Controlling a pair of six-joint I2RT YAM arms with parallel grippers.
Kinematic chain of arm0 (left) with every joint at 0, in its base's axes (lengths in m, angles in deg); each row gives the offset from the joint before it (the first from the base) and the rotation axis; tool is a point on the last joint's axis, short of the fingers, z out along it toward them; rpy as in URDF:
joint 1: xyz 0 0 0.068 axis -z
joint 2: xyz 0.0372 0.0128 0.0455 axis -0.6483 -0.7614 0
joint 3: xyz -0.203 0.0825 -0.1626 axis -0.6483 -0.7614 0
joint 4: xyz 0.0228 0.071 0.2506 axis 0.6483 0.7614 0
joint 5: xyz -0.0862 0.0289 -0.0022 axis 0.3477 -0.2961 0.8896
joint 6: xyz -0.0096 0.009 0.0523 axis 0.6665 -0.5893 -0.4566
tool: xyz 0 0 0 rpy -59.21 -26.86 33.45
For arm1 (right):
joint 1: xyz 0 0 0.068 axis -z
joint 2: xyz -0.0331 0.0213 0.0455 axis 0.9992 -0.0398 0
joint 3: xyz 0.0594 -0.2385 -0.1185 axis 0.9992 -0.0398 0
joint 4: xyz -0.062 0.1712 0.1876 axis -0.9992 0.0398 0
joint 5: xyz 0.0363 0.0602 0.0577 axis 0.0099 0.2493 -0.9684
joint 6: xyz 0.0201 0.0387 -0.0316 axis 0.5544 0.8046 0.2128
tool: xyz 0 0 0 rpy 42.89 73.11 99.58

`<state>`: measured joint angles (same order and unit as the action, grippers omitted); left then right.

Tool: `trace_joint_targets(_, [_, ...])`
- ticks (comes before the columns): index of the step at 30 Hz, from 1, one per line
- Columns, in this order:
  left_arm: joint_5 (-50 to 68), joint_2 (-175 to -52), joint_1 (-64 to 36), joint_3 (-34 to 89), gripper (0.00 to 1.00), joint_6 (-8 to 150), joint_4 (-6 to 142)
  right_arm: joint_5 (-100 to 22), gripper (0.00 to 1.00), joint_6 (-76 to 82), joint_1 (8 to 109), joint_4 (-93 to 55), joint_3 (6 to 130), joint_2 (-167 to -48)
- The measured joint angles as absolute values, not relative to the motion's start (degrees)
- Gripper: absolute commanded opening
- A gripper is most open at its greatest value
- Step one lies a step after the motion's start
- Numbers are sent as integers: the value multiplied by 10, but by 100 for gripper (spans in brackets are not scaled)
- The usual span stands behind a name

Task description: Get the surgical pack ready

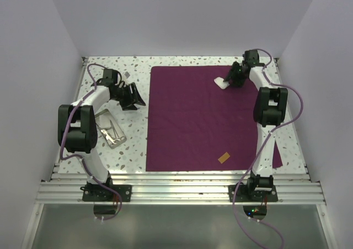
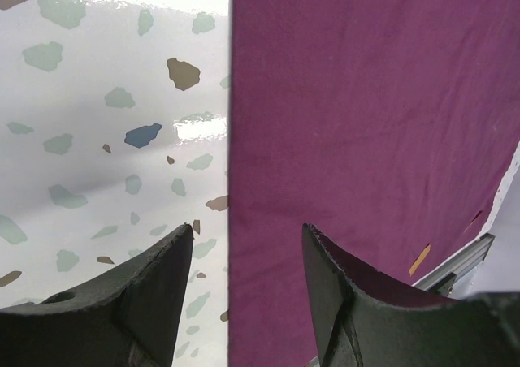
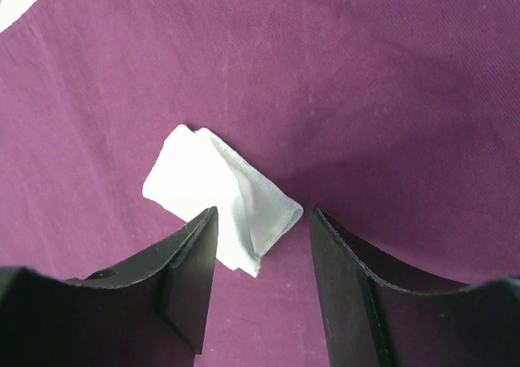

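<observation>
- The right gripper (image 3: pixel 264 218) hung low over the purple cloth (image 1: pixel 187 122) with its jaws parted, gripping nothing.
- The gauze (image 3: pixel 207 184) lay loose on the fabric. Its near corner reached into the gap, while most of it sat off toward 10 o'clock of the gripper.
- From overhead, the gauze sat toward 1 o'clock on the cloth, close to the far edge. It was folded and a little rumpled.
- The step looked like handling the gauze, though whether it was being picked up or left there could not be told.
- For a clean pick, the jaws needed shifting toward 9 o'clock so the thick fold sat squarely between them.
- They should then have closed on the gauze alone, since pinching the thin cloth beneath would likely have bunched it.
- The left gripper (image 2: pixel 248 233) was likewise parted and empty, straddling the cloth's 9 o'clock edge. It was well placed to pin that edge if the fabric dragged.
- The steel tray (image 1: pixel 110 132) sat off the cloth on the table (image 1: pixel 135 141) at about 8 o'clock, well apart from the gauze.
</observation>
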<state>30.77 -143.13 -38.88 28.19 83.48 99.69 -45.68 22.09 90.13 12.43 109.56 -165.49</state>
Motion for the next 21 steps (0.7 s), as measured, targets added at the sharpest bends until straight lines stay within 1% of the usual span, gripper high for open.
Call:
trace_joint_targets(4, [308, -1431, -389, 282, 60, 835, 997, -457, 50, 220, 901, 124, 1106, -1662])
trace_joint_targets(12, [308, -1431, -389, 282, 60, 835, 997, -457, 42, 220, 900, 124, 1120, -1673])
trace_joint_targets(15, [308, -1431, -389, 282, 60, 835, 997, -458, 38, 219, 900, 122, 1124, -1677])
trace_joint_targets(21, [308, -1431, -389, 282, 60, 835, 997, -459, 26, 219, 898, 122, 1125, -1679])
